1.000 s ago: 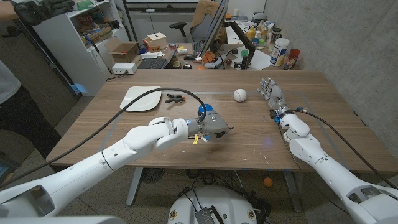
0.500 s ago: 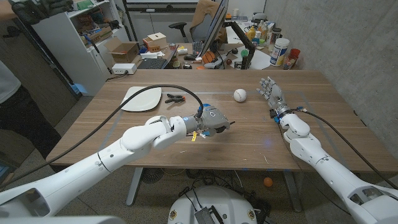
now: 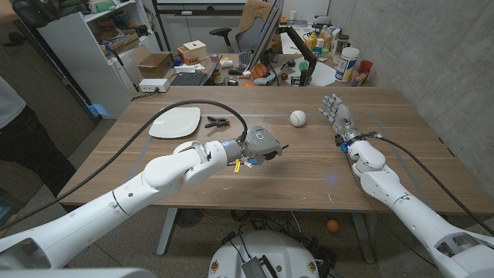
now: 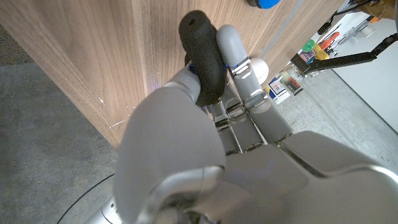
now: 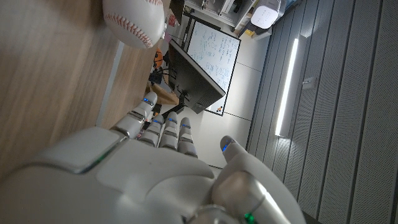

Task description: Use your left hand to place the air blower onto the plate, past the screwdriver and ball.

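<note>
Left hand (image 3: 258,146) grips the air blower (image 4: 203,53), fingers (image 4: 239,59) wrapped round its black bulb, held over mid counter (image 3: 309,166). Screwdriver (image 3: 219,122) lies beyond the hand, plate (image 3: 174,122) just left of the screwdriver near the counter's far-left edge. Ball (image 3: 298,117) sits right of the screwdriver, well apart. Right hand (image 3: 340,120) stands right of the ball, fingers spread, holding nothing.
</note>
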{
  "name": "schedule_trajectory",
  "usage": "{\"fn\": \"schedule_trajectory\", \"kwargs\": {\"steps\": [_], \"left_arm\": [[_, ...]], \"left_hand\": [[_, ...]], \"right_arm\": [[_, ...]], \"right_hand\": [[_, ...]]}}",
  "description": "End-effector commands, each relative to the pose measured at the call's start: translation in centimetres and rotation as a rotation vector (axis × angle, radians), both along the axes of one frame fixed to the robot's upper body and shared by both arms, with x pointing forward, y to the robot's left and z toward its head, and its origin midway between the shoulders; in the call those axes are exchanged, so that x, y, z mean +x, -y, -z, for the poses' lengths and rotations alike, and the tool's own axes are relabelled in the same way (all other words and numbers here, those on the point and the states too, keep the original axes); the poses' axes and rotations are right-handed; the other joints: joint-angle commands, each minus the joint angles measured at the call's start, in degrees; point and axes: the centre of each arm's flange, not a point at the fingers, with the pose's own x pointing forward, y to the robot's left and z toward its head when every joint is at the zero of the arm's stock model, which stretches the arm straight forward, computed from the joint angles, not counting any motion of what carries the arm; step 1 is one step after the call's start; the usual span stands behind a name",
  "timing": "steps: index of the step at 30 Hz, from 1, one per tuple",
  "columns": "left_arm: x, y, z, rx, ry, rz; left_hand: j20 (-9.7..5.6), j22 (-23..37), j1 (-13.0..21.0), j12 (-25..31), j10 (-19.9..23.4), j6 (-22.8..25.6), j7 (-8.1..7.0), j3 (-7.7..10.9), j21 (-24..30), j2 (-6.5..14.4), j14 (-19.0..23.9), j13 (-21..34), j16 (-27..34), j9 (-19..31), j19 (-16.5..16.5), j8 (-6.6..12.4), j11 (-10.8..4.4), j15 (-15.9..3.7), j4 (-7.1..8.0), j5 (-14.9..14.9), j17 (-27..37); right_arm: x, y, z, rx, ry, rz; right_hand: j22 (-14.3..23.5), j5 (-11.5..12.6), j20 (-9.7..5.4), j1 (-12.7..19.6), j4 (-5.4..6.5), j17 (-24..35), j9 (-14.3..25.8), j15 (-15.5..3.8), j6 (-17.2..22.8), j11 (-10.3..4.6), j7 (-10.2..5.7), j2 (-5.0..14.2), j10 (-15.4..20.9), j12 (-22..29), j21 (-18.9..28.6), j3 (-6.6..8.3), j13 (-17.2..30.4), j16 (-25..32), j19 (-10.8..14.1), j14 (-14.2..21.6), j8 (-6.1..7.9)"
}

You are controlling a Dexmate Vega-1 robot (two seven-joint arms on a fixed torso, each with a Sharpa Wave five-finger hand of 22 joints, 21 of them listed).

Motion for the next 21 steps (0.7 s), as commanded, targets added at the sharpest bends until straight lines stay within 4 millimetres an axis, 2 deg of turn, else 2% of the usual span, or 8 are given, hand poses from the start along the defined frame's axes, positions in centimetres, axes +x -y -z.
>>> {"fn": "schedule_trajectory", "kwargs": {"steps": [1, 17, 18, 21], "left_arm": [[-0.7, -1.1, -1.1, -0.019, 0.005, -0.05], [-0.6, -3.3, -2.9, -0.069, 0.021, -0.099], [-0.6, -3.5, -3.0, -0.07, 0.018, -0.098], [-0.6, -4.0, -3.2, -0.078, 0.019, -0.101]], "left_hand": [[-1.18, 0.19, -0.12, -0.29, 3.05, 0.44, -0.06, 0.01, 0.49, 0.92, 6.01, 0.3, -0.32, 0.18, -0.37, -0.37, -4.18, -8.66, 0.11, 0.27, 0.16], [-1.13, 0.14, -0.28, -0.74, 3.25, 1.22, -0.67, -0.13, 0.72, 1.05, 6.03, 0.33, -0.89, 0.18, -0.65, -0.48, -4.23, -8.7, 0.17, 0.24, 0.14], [-1.08, 0.13, -0.32, -0.82, 3.37, 1.31, -0.74, -0.2, 0.81, 1.03, 6.1, 0.33, -0.99, 0.18, -0.64, -0.55, -3.78, -8.71, 0.17, 0.21, 0.15], [-1.04, 0.12, -0.39, -0.94, 3.45, 1.42, -0.79, -0.24, 0.89, 1.11, 6.19, 0.34, -1.11, 0.18, -0.67, -0.62, -4.07, -8.7, 0.21, 0.21, 0.16]], "right_arm": [[-0.2, -0.4, -0.4, -0.01, 0.007, -0.007], [-0.1, -0.6, -0.9, -0.019, 0.014, -0.016], [-0.1, -0.6, -0.9, -0.019, 0.014, -0.016], [-0.1, -0.7, -0.9, -0.02, 0.014, -0.016]], "right_hand": [[0.25, 0.16, -1.66, -0.21, -0.02, 0.06, 0.25, -1.6, 0.38, -0.06, -0.03, 2.61, 0.21, 0.04, -0.07, -0.03, 0.27, -0.16, 0.4, 0.31, -0.14], [0.25, 0.15, -1.67, -0.19, -0.02, 0.06, 0.25, -1.56, 0.46, -0.11, -0.05, 2.65, 0.28, 0.05, -0.08, -0.01, 0.28, -0.17, 0.39, 0.33, -0.11], [0.25, 0.15, -1.67, -0.19, -0.02, 0.06, 0.25, -1.59, 0.46, -0.09, -0.06, 2.65, 0.28, 0.05, -0.08, -0.01, 0.28, -0.17, 0.39, 0.31, -0.11], [0.25, 0.14, -1.67, -0.18, -0.02, 0.06, 0.25, -1.6, 0.48, -0.06, -0.06, 2.65, 0.28, 0.05, -0.08, -0.01, 0.28, -0.17, 0.39, 0.33, -0.11]]}}
